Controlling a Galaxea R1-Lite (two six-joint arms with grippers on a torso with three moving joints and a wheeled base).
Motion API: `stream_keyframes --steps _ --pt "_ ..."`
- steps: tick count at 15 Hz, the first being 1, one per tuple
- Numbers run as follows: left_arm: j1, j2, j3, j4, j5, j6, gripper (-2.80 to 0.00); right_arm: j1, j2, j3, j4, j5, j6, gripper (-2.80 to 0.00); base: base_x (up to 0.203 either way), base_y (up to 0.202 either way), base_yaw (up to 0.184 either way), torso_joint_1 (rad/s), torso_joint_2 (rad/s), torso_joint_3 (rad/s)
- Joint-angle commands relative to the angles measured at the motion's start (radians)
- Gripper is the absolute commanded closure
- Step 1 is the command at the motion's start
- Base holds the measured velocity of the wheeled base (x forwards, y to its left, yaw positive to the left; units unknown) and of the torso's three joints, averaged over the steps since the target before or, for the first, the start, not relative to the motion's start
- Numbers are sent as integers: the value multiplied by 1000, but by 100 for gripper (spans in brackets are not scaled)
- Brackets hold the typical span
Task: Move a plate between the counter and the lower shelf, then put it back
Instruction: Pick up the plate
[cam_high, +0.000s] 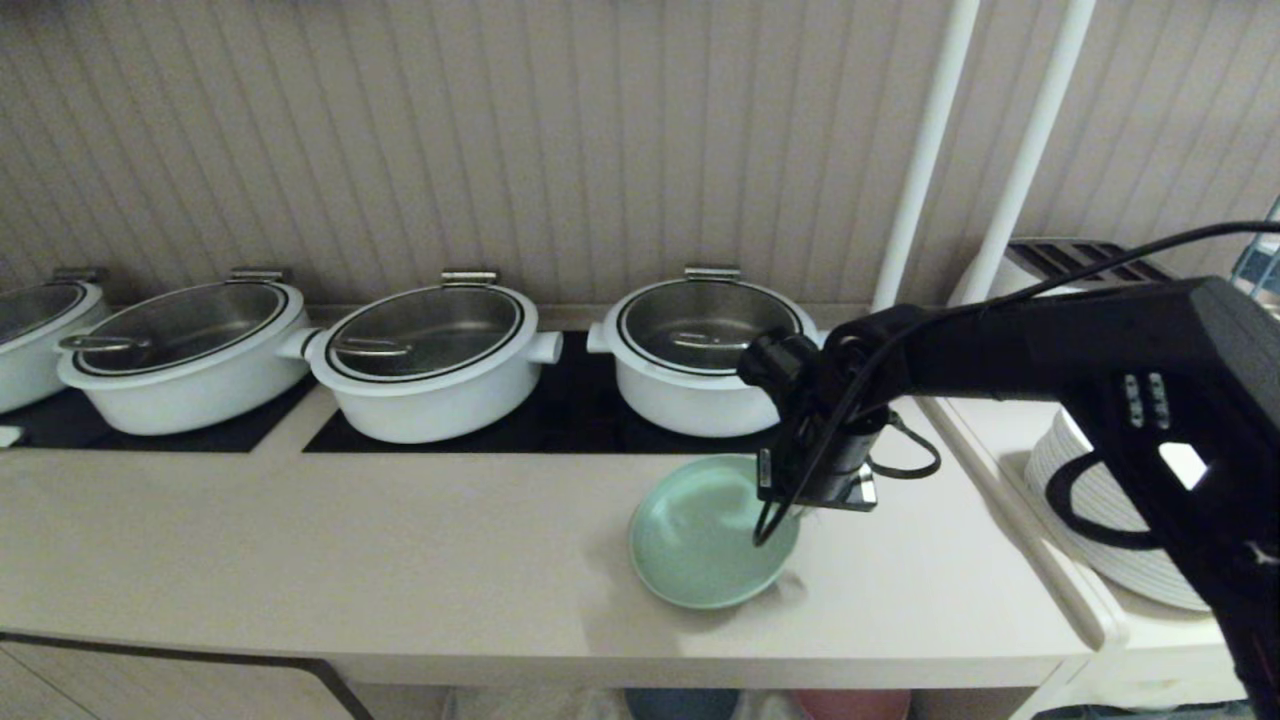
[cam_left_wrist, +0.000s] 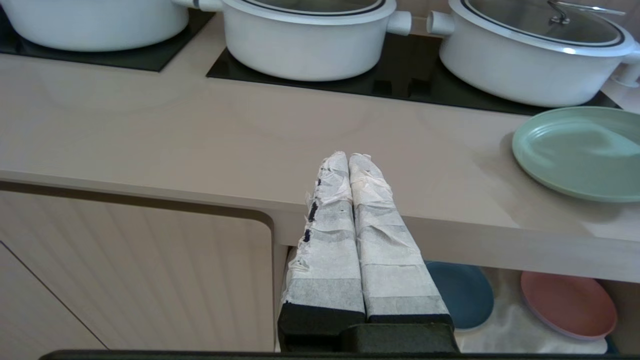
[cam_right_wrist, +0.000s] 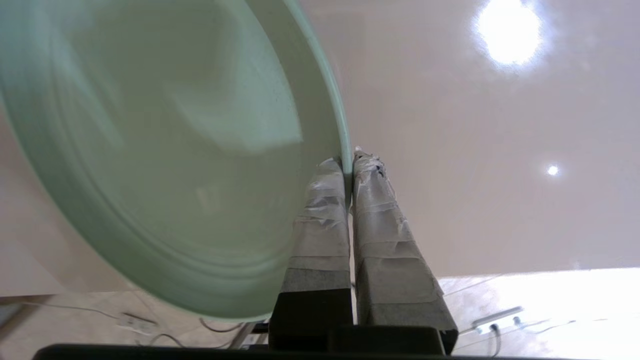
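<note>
— Plate (cam_high: 700, 540) on the counter (cam_high: 300, 560) looks stiff, light and slick to me; my right gripper (cam_right_wrist: 349, 162) is clamped on its rim, the one place to take it.

— What's in the way?

— White pots (cam_high: 430, 365) behind; blue plate (cam_left_wrist: 462, 292) and pink plate (cam_left_wrist: 567, 305) already on the lower shelf (cam_left_wrist: 505, 332). My left gripper (cam_left_wrist: 348, 160) waits pressed together.

right hand (cam_right_wrist: 349, 162) points down, fingers pinched together; left hand (cam_left_wrist: 349, 165) level, fingers pressed together
</note>
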Motion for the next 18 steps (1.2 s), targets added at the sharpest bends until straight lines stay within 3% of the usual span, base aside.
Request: stream_keyframes --steps 1,6,14,18 --pt "0 0 -1 0 1 -1 0 0 -34 28 4 0 17 0 0 0 0 0 0 0" --pt "0 0 0 0 1 -1 0 2 -55 66 5 -2 102 0 0 0 0 0 0 0" --pt "0 0 0 0 1 -1 0 -38 -96 73 -9 10 131 0 0 0 0 0 0 0" --pt "0 0 0 0 1 -1 0 -86 -170 151 -21 20 131 0 0 0 0 0 0 0"
